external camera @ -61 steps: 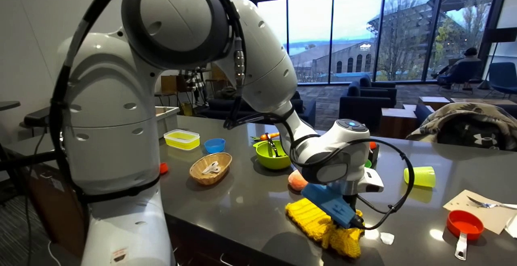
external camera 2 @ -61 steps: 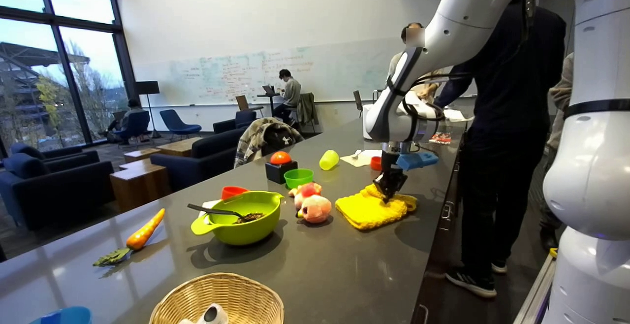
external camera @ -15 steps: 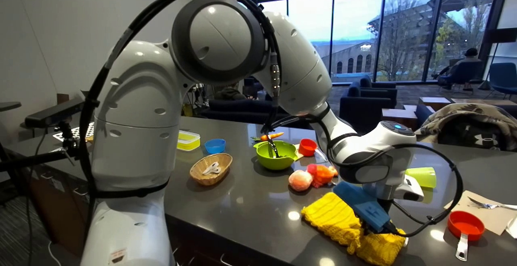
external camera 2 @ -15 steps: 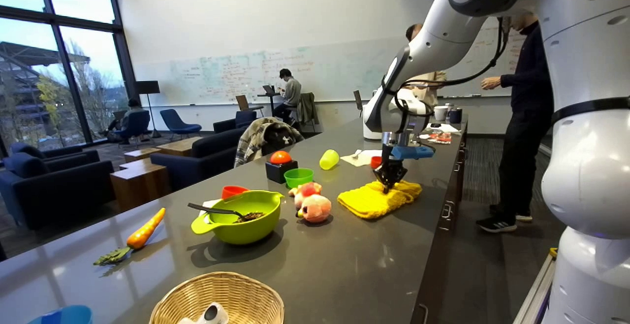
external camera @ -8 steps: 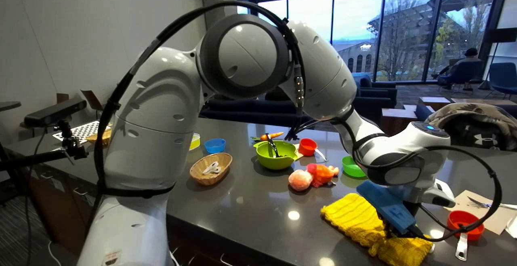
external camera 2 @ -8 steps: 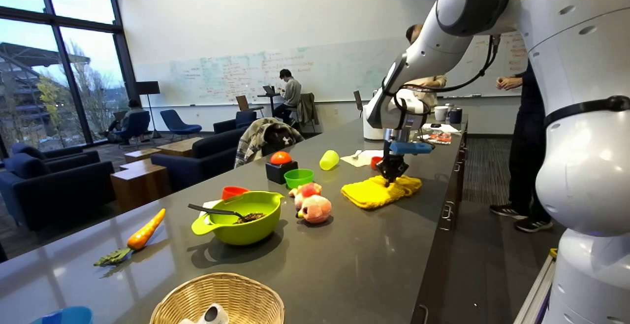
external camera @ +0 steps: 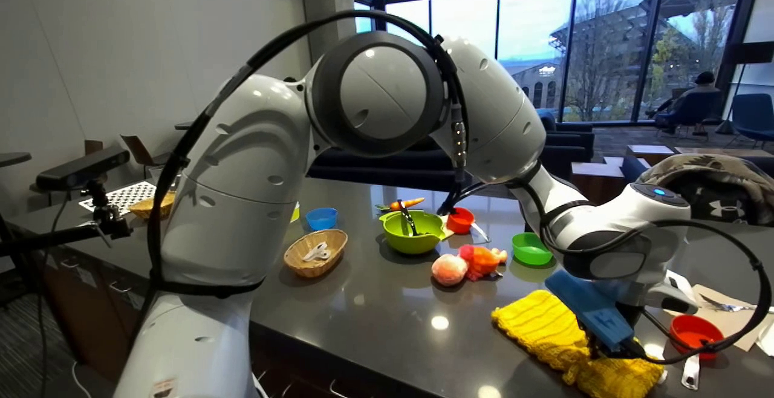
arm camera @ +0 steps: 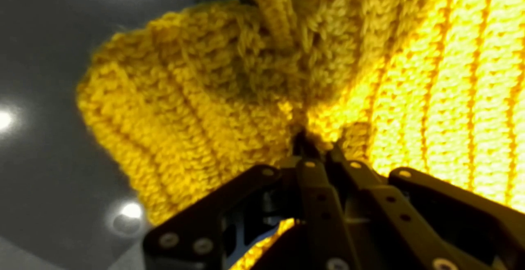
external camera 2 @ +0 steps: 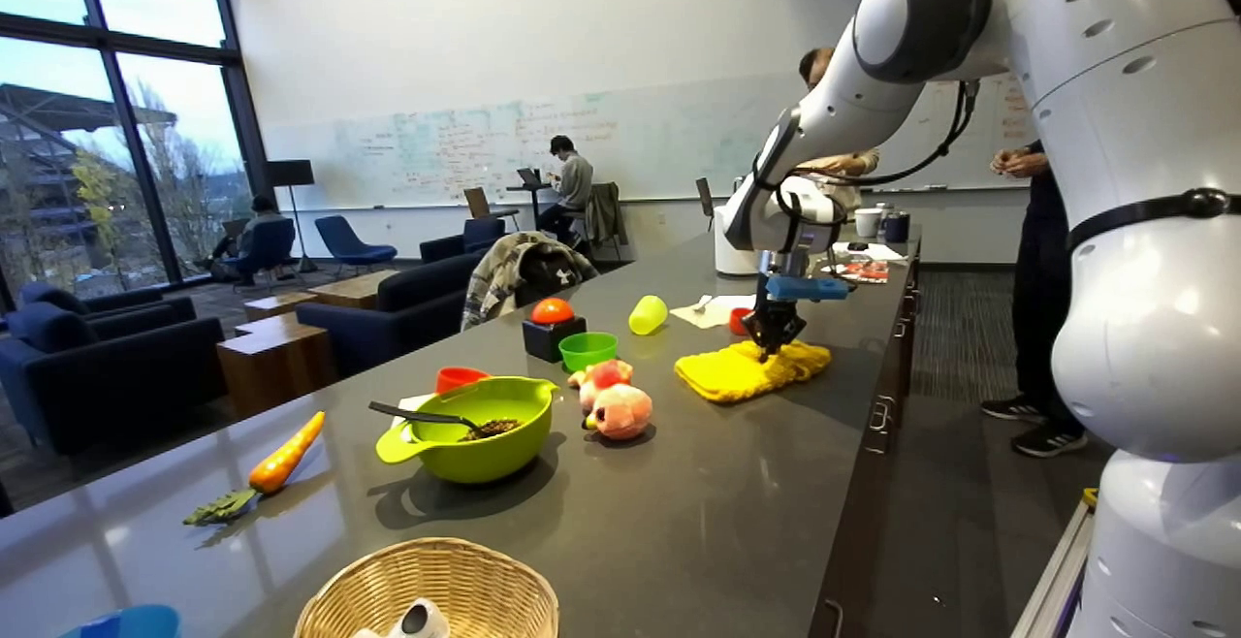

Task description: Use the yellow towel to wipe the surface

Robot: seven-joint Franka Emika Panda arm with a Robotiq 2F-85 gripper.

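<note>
Wrist view: the end effector (arm camera: 318, 150) has its fingers set close together, pinching a gathered fold of the yellow towel (arm camera: 254, 118), whose ribbed knit bunches toward the tips. In both exterior views the towel lies folded on the grey bench (external camera 2: 698, 512), close to its drawer-side edge, with the end effector pointing down onto it. In an exterior view a blue block (external camera: 595, 310) above the towel hides the fingertips.

Just beside the towel is a red measuring cup (external camera: 695, 332), its handle turned toward that same edge. A pink plush toy (external camera 2: 620, 412) lies between the towel and a lime-green bowl (external camera 2: 490, 459), where a dark spoon (external camera 2: 417, 414) leans on the rim. Along the opposite edge, nearest the dark armchairs (external camera 2: 107, 362), are a carrot (external camera 2: 281, 461) and, well apart from it, a black box (external camera 2: 548, 339) with an orange dome. A green dish (external camera 2: 588, 355) stands just beside the box, and a yellow-green cup (external camera 2: 648, 315) lies on its side near that edge. Well apart from the towel, a wicker basket (external camera: 309, 270) holds a white object (external camera: 316, 252); what it is I cannot tell. In an exterior view, near the bench's far corner on the drawer side, stand a white cup (external camera 2: 868, 222) and a dark cup (external camera 2: 898, 228).
</note>
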